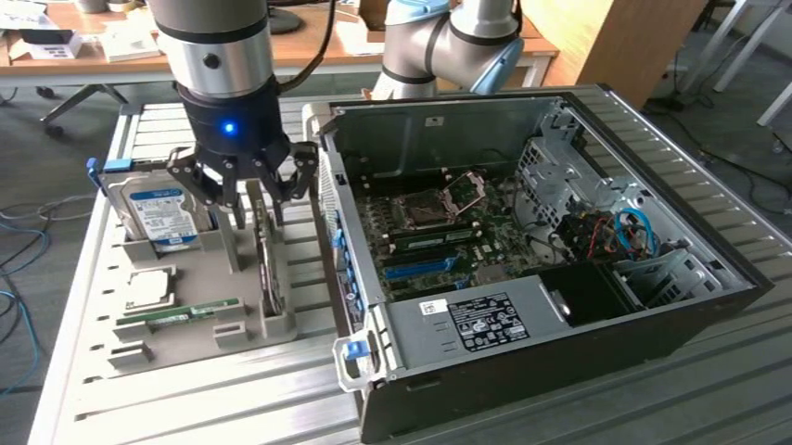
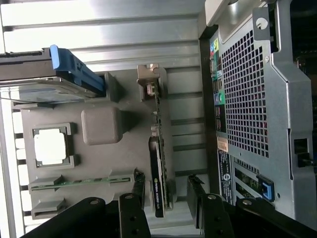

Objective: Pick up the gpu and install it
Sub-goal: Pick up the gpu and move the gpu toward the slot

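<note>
Black on one face, brown circuit board on the other: gpu (image 2: 157,171) stands on edge in a slot of the grey holder (image 2: 99,166). Silvery end bracket (image 2: 148,84) sits at one end of the card. The card is seated in its slot, not lifted.

Gripper (image 1: 254,199) hangs right over the gpu. Fingers (image 2: 138,186) are spread wide, one on each side of the card, with a gap showing on both sides in the wrist view. No contact is seen. I cannot tell whether the fingertips are level with the card's top edge or just above it.

Beside the gpu, on its side away from the computer case (image 1: 557,352), three things share the same holder:
- hard drive (image 1: 161,218), blue label, standing upright
- processor chip (image 1: 148,287), lying flat
- green RAM stick (image 1: 185,315), set in a low slot

On the gpu's other side, just beside the holder, the computer case lies open with its side panel off. The motherboard (image 1: 433,222) is exposed.

Holder and case both rest on the slatted metal bench (image 1: 185,408).
</note>
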Robot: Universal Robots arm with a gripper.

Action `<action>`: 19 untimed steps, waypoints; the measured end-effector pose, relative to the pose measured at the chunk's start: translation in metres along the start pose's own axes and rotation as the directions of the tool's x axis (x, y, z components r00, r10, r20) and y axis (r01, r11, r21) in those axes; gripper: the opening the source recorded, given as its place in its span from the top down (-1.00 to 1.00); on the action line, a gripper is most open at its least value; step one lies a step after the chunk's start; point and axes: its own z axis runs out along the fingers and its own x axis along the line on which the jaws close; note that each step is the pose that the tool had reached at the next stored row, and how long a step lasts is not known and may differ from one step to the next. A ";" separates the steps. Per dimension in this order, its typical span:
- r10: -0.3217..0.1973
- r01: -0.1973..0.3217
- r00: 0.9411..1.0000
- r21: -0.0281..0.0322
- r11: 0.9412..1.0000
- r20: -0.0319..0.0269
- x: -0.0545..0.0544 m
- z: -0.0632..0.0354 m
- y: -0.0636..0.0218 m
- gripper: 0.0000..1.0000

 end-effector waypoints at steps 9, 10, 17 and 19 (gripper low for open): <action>0.000 0.000 1.000 0.002 1.000 0.000 0.000 0.0161 -0.0007 0.06; 0.000 0.000 1.000 0.002 1.000 0.000 0.000 0.0179 -0.0008 0.06; 0.000 0.000 1.000 0.006 1.000 0.001 0.001 0.0308 -0.0013 0.06; 0.000 0.000 1.000 0.007 1.000 0.001 0.001 0.0344 -0.0015 0.06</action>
